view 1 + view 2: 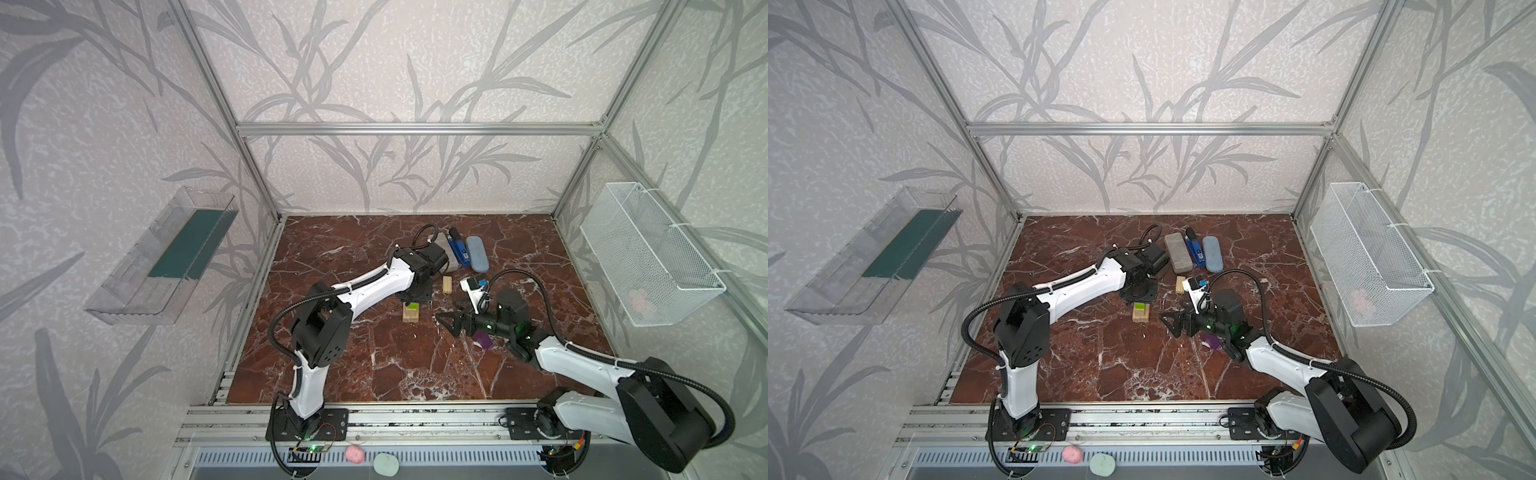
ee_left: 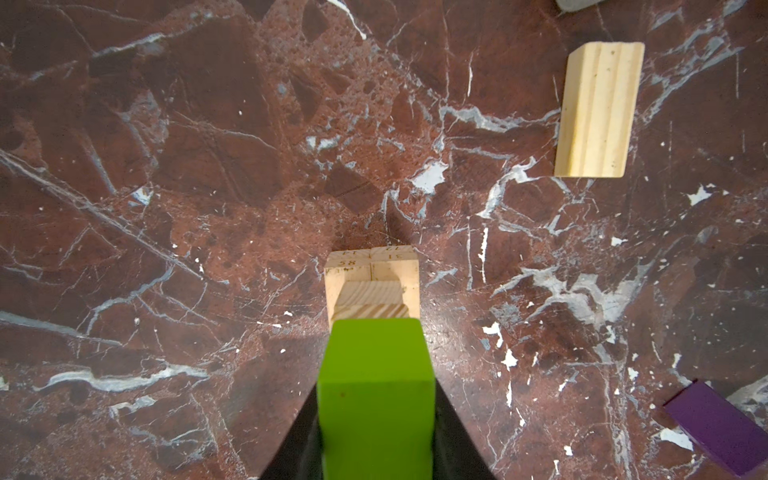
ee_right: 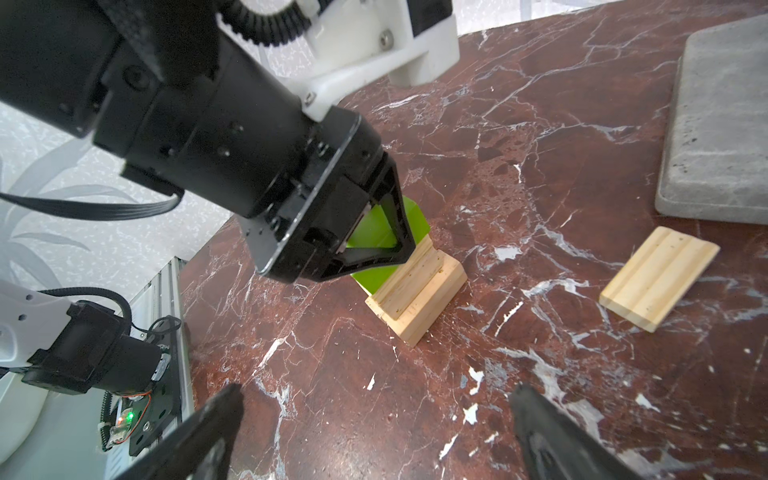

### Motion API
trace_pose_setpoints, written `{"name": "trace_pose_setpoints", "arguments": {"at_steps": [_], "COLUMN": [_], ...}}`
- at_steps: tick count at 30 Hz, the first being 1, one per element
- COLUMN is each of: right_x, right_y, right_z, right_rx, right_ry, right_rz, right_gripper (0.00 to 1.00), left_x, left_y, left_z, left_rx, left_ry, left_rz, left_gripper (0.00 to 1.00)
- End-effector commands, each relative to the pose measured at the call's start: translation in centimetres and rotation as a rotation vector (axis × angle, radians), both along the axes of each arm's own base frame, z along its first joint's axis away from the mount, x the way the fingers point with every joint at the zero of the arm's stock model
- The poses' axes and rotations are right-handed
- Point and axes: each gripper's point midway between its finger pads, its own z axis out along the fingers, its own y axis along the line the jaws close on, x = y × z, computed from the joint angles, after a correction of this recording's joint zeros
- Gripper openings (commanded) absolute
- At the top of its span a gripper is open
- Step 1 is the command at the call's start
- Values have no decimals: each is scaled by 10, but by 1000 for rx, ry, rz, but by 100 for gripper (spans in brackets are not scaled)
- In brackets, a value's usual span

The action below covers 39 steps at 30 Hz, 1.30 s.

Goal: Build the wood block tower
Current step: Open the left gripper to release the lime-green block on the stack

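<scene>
**Marble worktop, lime-green block right over the tower**

Red-brown marble worktop (image 1: 374, 365) with leafy grey wallpaper all round, that's our setting. Roughly in the middle sits the tower (image 1: 410, 319), which is a wide bottom layer of pale planks with a narrower plank on top.

We've got the left gripper (image 2: 376, 419) directly above it. Its fingers (image 2: 453, 453) are clamped on either side of the lime-green block (image 2: 376, 374), which hangs over the tower's top. We can't tell whether it's actually touching the wood.

The right gripper (image 1: 448, 325) is just right of the tower and pointing at it. Its fingers (image 3: 552, 440) are spread wide with nothing between them.

The purple block (image 1: 483, 340) lies further right of the tower, partly tucked under the right arm's wrist. Behind the tower and a bit right, a loose plank lies well apart from it. The grey slab (image 1: 1177, 252) is further back again.
</scene>
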Motion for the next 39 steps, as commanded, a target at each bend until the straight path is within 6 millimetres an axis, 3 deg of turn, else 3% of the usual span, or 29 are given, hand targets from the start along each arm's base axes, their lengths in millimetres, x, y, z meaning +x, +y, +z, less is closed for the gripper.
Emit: {"name": "trace_pose_setpoints", "arguments": {"at_steps": [1, 39], "right_x": [-1, -1], "right_y": [0, 0], "right_z": [8, 8], "right_rx": [19, 17], "right_ry": [-32, -33], "right_rz": [7, 5], "right_gripper": [99, 99], "left_x": [0, -10], "left_y": [6, 12], "left_z": [0, 2], "left_rx": [32, 13], "left_ry": [10, 16], "left_rz": [8, 25], "left_gripper": [32, 36]}}
